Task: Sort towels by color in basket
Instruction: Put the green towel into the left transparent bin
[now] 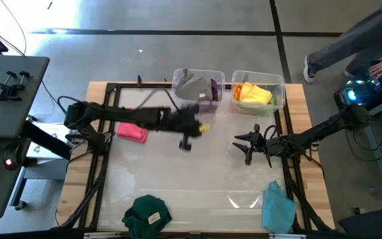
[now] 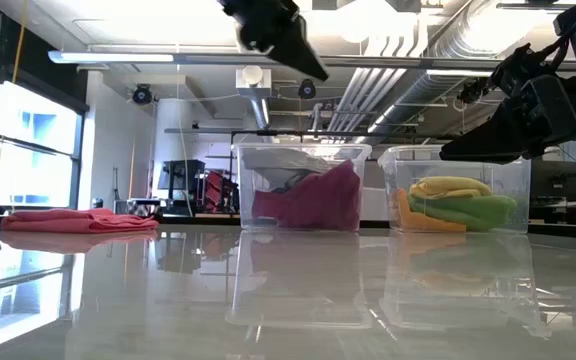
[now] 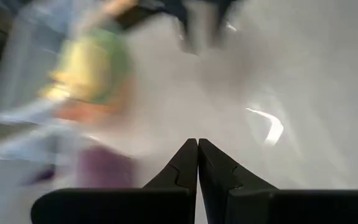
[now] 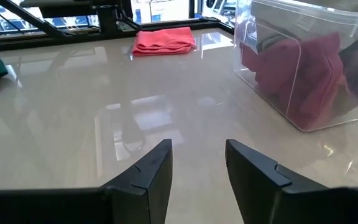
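My left gripper (image 1: 187, 133) hangs shut and holds nothing, high over the table's middle just in front of the left bin; it also shows in the left wrist view (image 3: 197, 155) and at the top of the low view (image 2: 276, 35). My right gripper (image 1: 247, 146) is open over the table's right part (image 4: 197, 168) and holds nothing. The pink towel (image 1: 132, 131) lies flat on the table (image 4: 163, 40). At the near edge the dark green towel (image 1: 148, 214) lies bunched, and the light blue towel (image 1: 277, 206) lies there too. The other towels sit in the two bins.
Two clear bins stand at the far edge. The left bin (image 1: 197, 86) holds grey, purple and magenta towels (image 2: 308, 200). The right bin (image 1: 257, 93) holds yellow, orange and light green towels (image 2: 458, 200). A dark frame borders the table. A person stands beyond the far right corner (image 1: 370, 46).
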Available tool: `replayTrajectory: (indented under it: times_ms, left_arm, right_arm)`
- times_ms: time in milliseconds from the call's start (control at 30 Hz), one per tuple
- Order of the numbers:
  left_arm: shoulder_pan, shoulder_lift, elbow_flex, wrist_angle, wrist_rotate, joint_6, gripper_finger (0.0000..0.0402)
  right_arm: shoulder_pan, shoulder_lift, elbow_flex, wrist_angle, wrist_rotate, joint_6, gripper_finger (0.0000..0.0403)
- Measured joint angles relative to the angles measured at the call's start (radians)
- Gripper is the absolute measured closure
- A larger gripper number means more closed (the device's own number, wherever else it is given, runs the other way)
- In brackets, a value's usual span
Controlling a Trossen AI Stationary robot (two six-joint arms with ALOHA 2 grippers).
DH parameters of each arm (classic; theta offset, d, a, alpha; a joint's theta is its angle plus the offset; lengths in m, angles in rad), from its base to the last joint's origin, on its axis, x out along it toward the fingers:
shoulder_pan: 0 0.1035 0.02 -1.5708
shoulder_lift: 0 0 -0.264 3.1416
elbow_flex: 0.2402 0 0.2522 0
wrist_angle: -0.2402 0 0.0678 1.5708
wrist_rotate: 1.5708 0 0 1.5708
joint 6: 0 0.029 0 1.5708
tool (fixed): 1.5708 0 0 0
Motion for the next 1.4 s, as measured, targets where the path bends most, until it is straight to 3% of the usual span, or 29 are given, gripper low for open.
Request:
replayTrajectory:
  times_ms: [133, 267, 367, 500, 600, 800, 933, 1033, 1167, 1400]
  left_arm:
    - [-0.125, 0.031, 0.0, -0.006, -0.001, -0.219, 0.0401]
    - [-0.243, 0.08, 0.0, -0.036, 0.0, -0.321, 0.0402]
    - [-0.309, 0.091, 0.0, -0.2, 0.002, -0.447, 0.0401]
    - [-0.357, 0.095, -0.002, -0.472, -0.001, -0.777, 0.0402]
    - [-0.396, 0.093, -0.02, -0.561, -0.033, -0.951, 0.0401]
    - [-0.498, 0.093, -0.091, -0.51, -0.003, -1.09, 0.0401]
    - [-0.561, 0.095, -0.162, -0.355, 0.007, -1.099, 0.0401]
    - [-0.58, 0.094, -0.226, -0.205, 0.077, -1.142, 0.0395]
    - [-0.591, 0.095, -0.274, -0.134, 0.165, -1.2, 0.0367]
    - [-0.605, 0.095, -0.281, -0.212, 0.225, -1.306, 0.0296]
  right_arm:
    - [0.0, 0.0, 0.0, -0.009, 0.0, 0.001, 0.0258]
    - [0.0, 0.0, 0.0, -0.017, 0.0, 0.0, 0.0258]
    - [0.0, 0.0, 0.0, -0.026, 0.0, 0.0, 0.0258]
    - [0.0, 0.0, 0.0, -0.028, 0.0, 0.0, 0.0258]
    - [0.0, 0.0, 0.0, -0.028, 0.0, 0.0, 0.0258]
    - [0.0, 0.0, 0.0, -0.027, 0.0, 0.0, 0.0258]
    - [0.0, 0.0, 0.0, -0.027, 0.0, -0.001, 0.0258]
    - [0.0, 0.0, 0.0, -0.027, 0.0, -0.001, 0.0258]
    - [0.0, 0.0, 0.0, -0.027, 0.0, -0.001, 0.0258]
    - [0.0, 0.0, 0.0, -0.027, 0.0, -0.001, 0.0258]
